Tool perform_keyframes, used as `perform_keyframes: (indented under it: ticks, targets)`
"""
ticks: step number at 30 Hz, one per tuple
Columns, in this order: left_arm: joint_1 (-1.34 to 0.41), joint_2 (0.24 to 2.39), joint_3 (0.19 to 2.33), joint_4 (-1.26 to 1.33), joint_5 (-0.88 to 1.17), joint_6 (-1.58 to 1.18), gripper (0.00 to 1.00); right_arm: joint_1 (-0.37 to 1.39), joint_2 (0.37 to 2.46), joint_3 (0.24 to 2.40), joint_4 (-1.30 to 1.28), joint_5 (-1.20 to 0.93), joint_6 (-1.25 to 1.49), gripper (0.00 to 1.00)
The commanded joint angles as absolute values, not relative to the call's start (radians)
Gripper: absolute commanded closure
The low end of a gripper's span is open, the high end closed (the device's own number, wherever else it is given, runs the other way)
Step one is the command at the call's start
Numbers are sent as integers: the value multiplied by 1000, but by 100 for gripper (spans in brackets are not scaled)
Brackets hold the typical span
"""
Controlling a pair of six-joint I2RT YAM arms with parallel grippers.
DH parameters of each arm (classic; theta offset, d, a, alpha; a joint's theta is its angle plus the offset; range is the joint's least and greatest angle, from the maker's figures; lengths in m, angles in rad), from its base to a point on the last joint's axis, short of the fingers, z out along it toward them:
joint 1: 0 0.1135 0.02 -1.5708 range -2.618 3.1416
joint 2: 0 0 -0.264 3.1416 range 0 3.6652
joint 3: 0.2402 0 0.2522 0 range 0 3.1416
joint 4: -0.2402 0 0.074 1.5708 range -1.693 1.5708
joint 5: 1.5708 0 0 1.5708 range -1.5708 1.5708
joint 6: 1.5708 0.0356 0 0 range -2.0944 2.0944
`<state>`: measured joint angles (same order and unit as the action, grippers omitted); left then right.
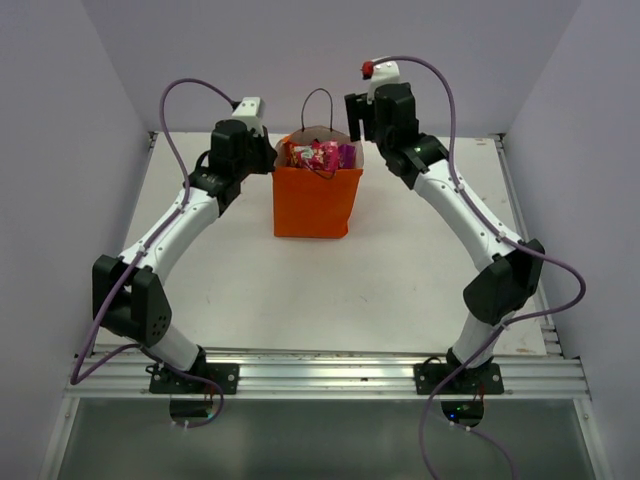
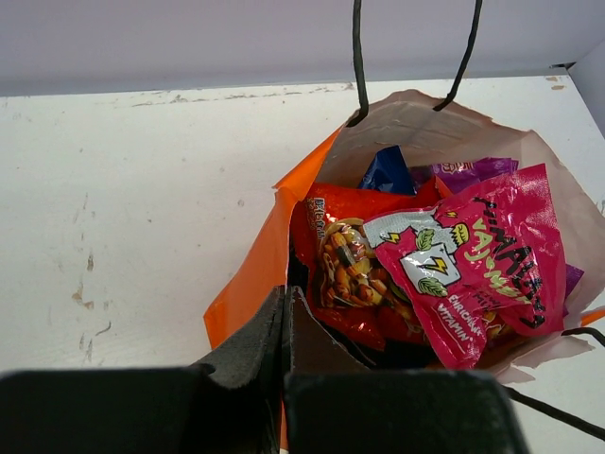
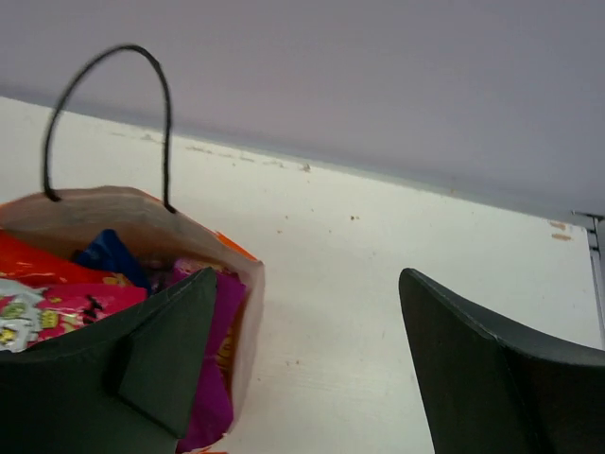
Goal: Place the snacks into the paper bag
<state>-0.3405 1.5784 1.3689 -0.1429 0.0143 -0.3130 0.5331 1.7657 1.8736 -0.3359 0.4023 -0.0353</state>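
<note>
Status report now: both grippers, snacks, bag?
Left gripper shut on orange paper bag rim. Right gripper open, empty. Glossy snack packets inside bag. Nothing blocking.

The white table (image 1: pixel 330 290) fills the middle of the top view, its matte surface flecked with small scuffs and brown specks that show best in the wrist views. One thing stands directly on it: the orange paper bag (image 1: pixel 316 205), upright, upper centre of the frame, toward the far edge. An aluminium rail (image 1: pixel 330 372) runs along the near edge, at the bottom.
</note>
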Motion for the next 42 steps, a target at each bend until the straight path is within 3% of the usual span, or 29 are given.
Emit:
perform_keyframes:
  ticks: [1, 30, 33, 34, 37, 38, 42]
  targets:
    - [-334, 1580, 1408, -78, 15, -328, 100, 494, 1798, 1819, -351, 403, 33, 18]
    - [-334, 1606, 1410, -60, 8, -347, 100, 433, 1824, 1736, -416, 232, 149, 23]
    - [-334, 1614, 1414, -57, 9, -353, 100, 434, 1845, 1741, -465, 215, 158, 41]
    - [-334, 1617, 1416, -60, 11, -354, 100, 434, 1851, 1747, -489, 197, 158, 56]
    - [-336, 1631, 1420, -69, 9, -353, 100, 434, 1867, 1769, -518, 141, 163, 83]
    - [-339, 1629, 1420, -72, 5, -345, 100, 436, 1859, 1770, -528, 132, 164, 100]
    - [-394, 1605, 1451, -84, -101, -299, 100, 445, 1822, 1818, -554, 130, 158, 100]
